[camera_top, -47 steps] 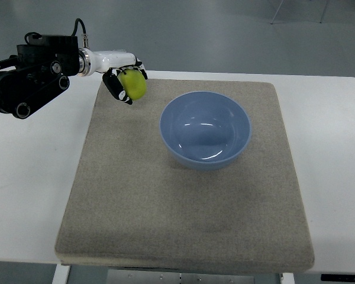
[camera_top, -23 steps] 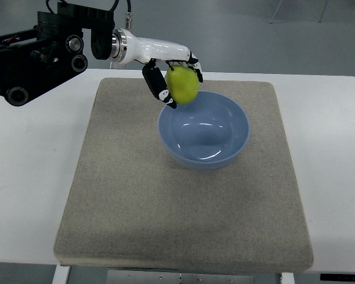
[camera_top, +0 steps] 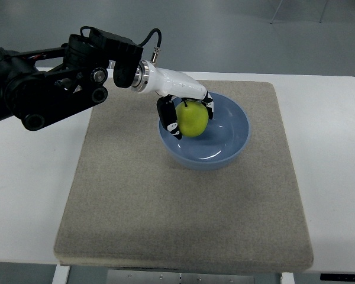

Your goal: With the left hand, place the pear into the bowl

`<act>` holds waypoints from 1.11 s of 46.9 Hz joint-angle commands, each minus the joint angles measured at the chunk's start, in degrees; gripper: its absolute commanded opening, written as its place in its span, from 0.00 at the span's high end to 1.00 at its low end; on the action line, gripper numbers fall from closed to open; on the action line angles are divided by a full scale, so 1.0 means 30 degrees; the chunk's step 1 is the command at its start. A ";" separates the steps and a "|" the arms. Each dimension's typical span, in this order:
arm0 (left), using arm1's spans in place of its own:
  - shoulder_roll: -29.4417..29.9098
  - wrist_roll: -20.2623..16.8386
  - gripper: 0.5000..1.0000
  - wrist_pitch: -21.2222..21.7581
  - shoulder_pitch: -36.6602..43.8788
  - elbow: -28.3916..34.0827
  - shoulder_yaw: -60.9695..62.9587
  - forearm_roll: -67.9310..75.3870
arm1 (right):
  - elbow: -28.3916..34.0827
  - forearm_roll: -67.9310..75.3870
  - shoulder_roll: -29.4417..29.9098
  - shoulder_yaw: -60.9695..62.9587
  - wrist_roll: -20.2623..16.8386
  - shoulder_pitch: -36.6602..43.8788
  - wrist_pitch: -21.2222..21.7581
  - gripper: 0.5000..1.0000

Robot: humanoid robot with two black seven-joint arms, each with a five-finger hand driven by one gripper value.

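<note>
A white surface is seen from above, and most of its middle is covered by a square grey-brown mat whose edges run close to the surface's near and far edges. A pale blue bowl is set on the far half of the mat, slightly toward the right edge, with nothing else on the mat around it. No brand, label or writing can be read anywhere. The left arm, black and bulky with a cable looped over it, is extended from the far left corner of the surface, and a white forearm is angled down toward the bowl. The left hand is held over the bowl's left rim, its black-and-white fingers clasped around a yellow-green pear, which is kept above the bowl's inside.
</note>
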 commanded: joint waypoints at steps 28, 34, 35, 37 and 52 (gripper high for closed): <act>0.0086 0.0064 0.01 -0.0056 0.0551 0.0164 -0.0390 -0.1158 | 0.0007 0.0000 0.0000 0.0001 0.0002 0.0002 0.0000 0.15; 0.0115 0.0064 0.01 -0.0291 0.0434 0.0515 -0.0419 -0.2622 | 0.0007 0.0000 0.0000 0.0001 0.0002 0.0002 0.0000 0.15; 0.0115 0.0093 0.01 -0.0291 0.0404 0.0661 -0.0419 -0.2915 | 0.0007 0.0000 0.0000 0.0001 0.0002 0.0002 0.0000 0.15; 0.0115 0.0122 0.01 -0.0291 0.0317 0.0953 -0.0419 -0.3589 | 0.0007 0.0000 0.0000 0.0001 0.0002 0.0002 0.0000 0.15; 0.0320 0.0122 0.01 -0.0027 0.0462 0.6488 -0.2322 -1.3515 | 0.0007 0.0000 0.0000 0.0001 0.0002 0.0002 0.0000 0.15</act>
